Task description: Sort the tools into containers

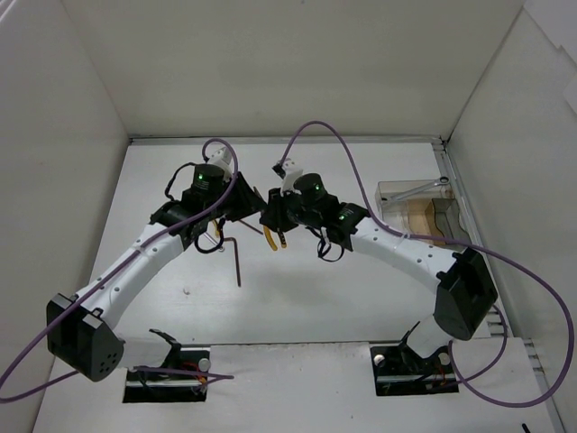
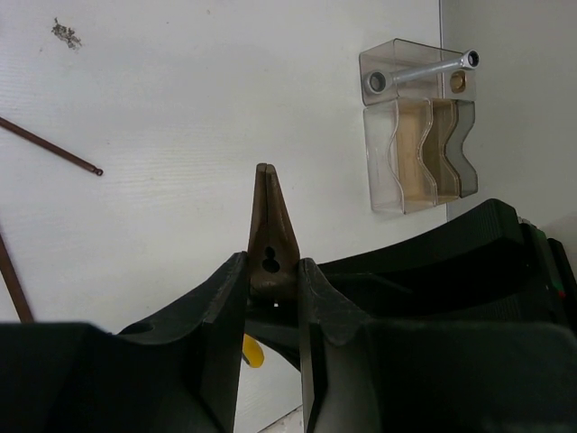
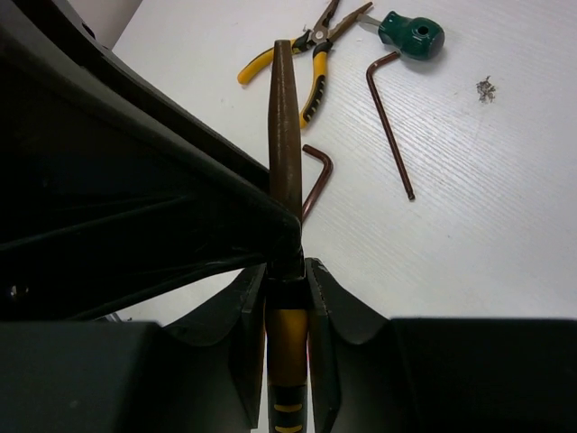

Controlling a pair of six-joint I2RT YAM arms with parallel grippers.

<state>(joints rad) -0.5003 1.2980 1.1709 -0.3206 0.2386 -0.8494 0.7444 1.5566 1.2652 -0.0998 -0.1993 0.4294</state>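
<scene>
Top view first. The white table (image 1: pixel 343 298) sat boxed in by plain white walls (image 1: pixel 270 63) at the back and both sides, with a metal rail (image 1: pixel 361 139) along the far edge. My left gripper (image 1: pixel 245 206) and right gripper (image 1: pixel 270 218) met nose to nose around mid-table. From up there I could make out a pair of yellow-handled pliers between them. The containers (image 1: pixel 419 216) were tucked against the right wall, and the silver wrench (image 1: pixel 424 188) lay in the far one. A long hex key (image 1: pixel 237 262) lay flat on the table just on the near side of the grippers.

Left wrist cam: my left fingers were clamped tight on the brown nose of the pliers (image 2: pixel 266 225), with the tip sticking out past them. The tabletop showed a faint grain, and there was a speck of grit (image 2: pixel 66 33) off in the corner.

Right wrist cam: my right fingers were squeezed onto the yellow handles of the same pliers, so both ends were gripped at once. Behind them, a second pair of pliers (image 3: pixel 311 63) lay on the table with a green screwdriver (image 3: pixel 410 34) just beside its tip. Another hex key (image 3: pixel 315 176) was half hidden behind the held pair.
</scene>
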